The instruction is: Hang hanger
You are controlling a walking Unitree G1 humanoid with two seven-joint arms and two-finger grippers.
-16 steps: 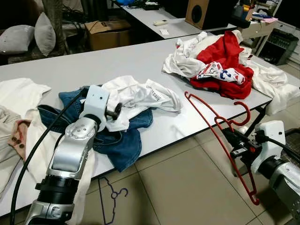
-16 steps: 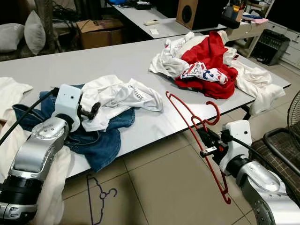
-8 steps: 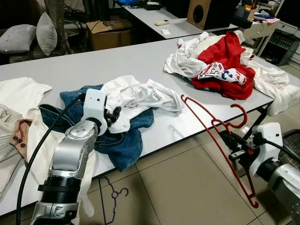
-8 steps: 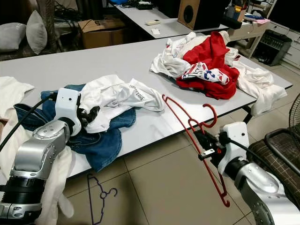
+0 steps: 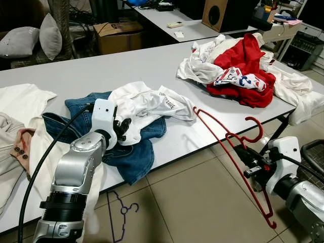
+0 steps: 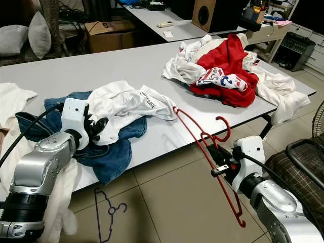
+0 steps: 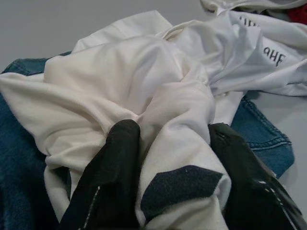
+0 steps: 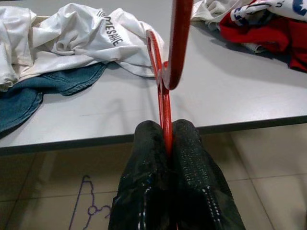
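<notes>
Red hanger (image 5: 229,152) lower, nearer table (image 5: 152,66) edge.

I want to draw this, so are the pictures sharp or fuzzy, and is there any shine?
Left eye view: sharp; the table shows soft glare near its front edge. Right wrist view: the red hanger is crisp where the right gripper pinches it, fuzzy at the top. Left wrist view: the left gripper's fingers are soft and dark around the white shirt.

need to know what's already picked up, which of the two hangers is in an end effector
The red hanger: the right end effector is shut on it, beside the table edge. The purple hanger lies untouched on the floor tiles under the table.
</notes>
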